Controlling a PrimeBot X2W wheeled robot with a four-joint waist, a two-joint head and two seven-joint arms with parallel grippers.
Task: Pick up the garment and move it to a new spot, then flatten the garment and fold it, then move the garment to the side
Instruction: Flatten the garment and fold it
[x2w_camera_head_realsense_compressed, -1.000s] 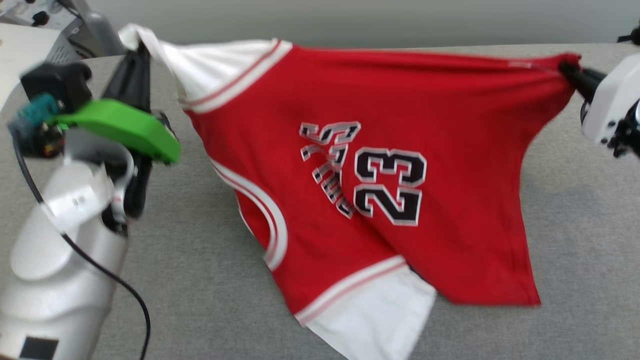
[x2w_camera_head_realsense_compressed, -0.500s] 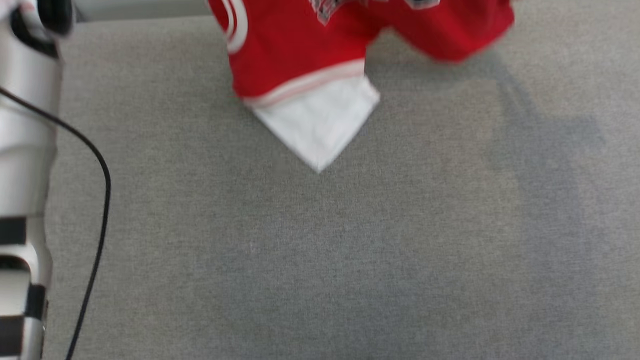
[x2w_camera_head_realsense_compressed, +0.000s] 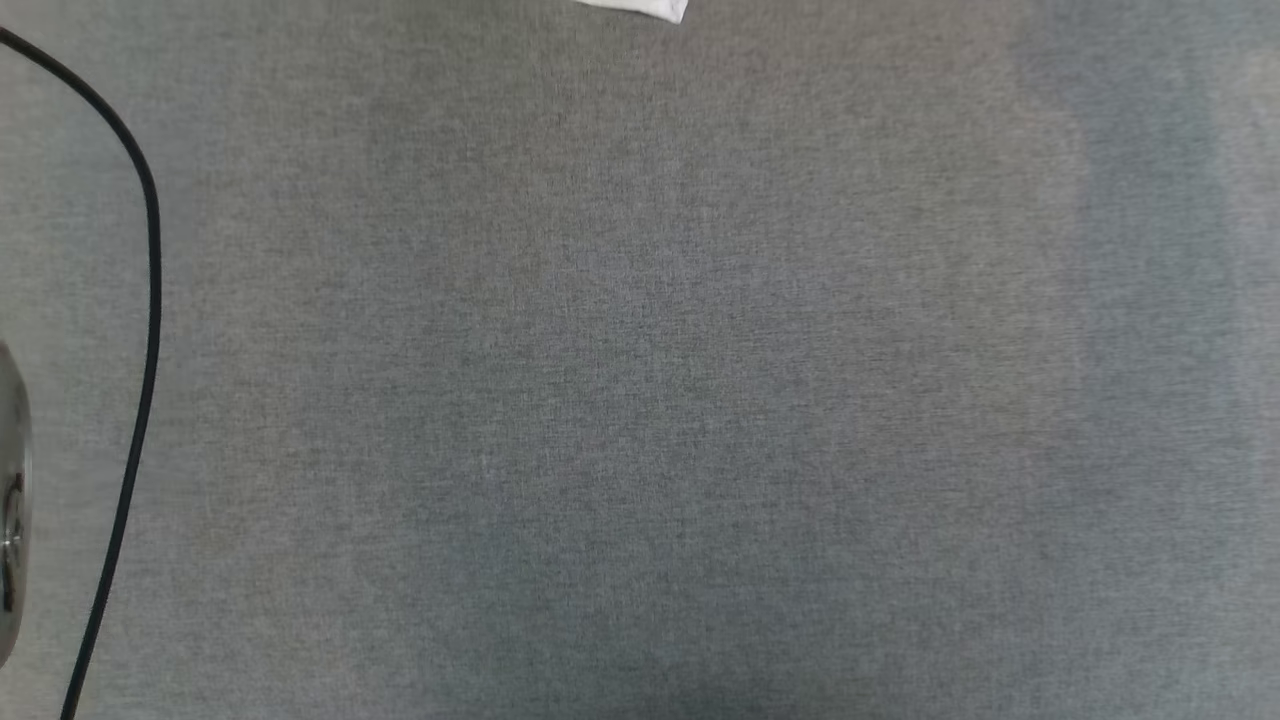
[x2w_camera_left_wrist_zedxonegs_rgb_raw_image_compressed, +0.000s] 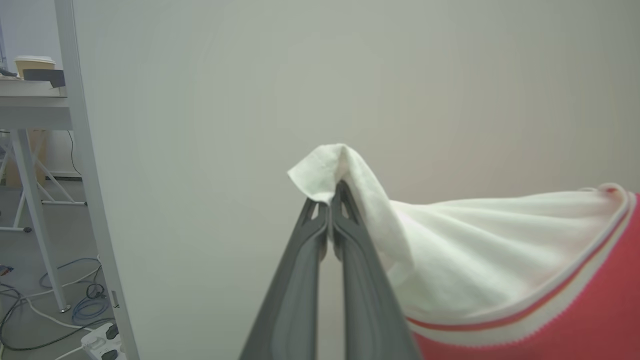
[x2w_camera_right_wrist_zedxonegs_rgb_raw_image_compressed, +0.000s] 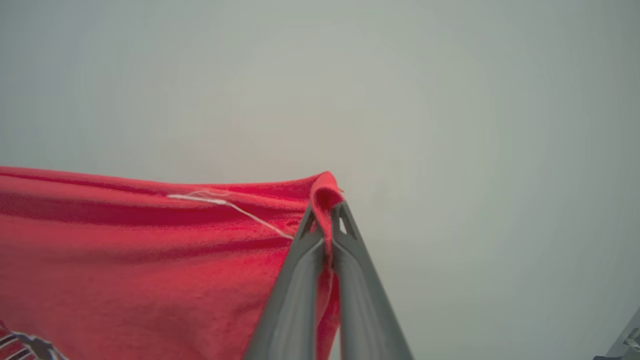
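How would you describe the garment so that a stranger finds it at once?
In front of the pale wall, the left gripper and the right gripper both pinch one cloth. That is the garment: bright red, with a white sleeve and striped trim.

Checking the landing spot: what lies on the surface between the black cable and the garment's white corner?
Bare grey surface; the head view shows nothing between the cable and the garment.

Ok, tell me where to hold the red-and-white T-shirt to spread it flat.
Grip the T-shirt at opposite outer corners, probably as now: left end effector on the white sleeve tip, right end effector on the red corner fold, each from outside, so cloth spans between.
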